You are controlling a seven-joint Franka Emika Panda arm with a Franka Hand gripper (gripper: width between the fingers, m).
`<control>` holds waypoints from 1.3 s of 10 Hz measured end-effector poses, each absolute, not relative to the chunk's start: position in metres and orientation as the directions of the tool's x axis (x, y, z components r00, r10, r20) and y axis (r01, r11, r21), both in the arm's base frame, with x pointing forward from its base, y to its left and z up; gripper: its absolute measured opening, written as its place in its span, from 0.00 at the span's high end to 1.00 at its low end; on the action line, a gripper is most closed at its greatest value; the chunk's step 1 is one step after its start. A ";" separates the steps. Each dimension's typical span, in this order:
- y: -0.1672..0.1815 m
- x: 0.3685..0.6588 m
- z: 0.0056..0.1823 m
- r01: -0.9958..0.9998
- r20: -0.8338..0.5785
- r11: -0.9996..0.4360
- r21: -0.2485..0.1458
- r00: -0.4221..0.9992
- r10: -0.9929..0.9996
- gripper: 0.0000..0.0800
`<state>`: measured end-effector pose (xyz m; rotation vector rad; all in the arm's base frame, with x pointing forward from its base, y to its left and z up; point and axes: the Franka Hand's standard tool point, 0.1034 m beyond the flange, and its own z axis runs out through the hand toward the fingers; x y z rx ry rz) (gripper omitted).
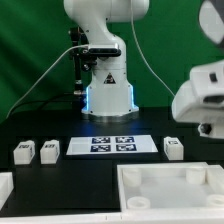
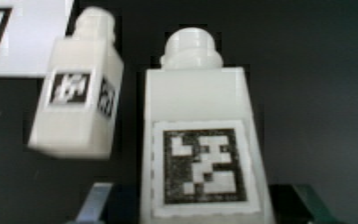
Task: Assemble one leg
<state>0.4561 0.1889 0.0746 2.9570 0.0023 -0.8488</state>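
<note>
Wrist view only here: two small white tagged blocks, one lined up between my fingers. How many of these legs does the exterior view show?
Observer: Three small white plastic legs show: two on that view's left of the marker board, one on its right.
Operator: Where's the big part?
Observer: The large white square tray-like part with a raised rim lies in the foreground, toward the exterior view's right.
Operator: And my gripper?
Observer: The gripper hangs at the exterior view's right edge, just right of that single leg.

Bright, even light; whites glare against the black table [image 1: 30, 130]. The arm [image 1: 200, 95] at the right frame edge blurs; the wrist view is soft.
</note>
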 end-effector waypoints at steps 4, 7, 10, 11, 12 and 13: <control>0.186 0.473 0.103 0.018 -0.114 -1.000 -0.008 0.993 0.019 0.63; 0.203 0.474 0.103 0.034 0.140 -0.995 -0.094 0.990 0.020 0.63; 0.188 0.488 0.108 0.112 0.189 -0.990 -0.082 0.977 0.095 0.63; 0.172 0.502 0.116 0.130 0.214 -0.989 -0.067 0.970 0.113 0.63; 0.168 0.513 0.127 0.119 0.237 -0.991 -0.066 0.966 0.101 0.63; 0.168 0.515 0.130 0.118 0.243 -0.991 -0.068 0.965 0.098 0.63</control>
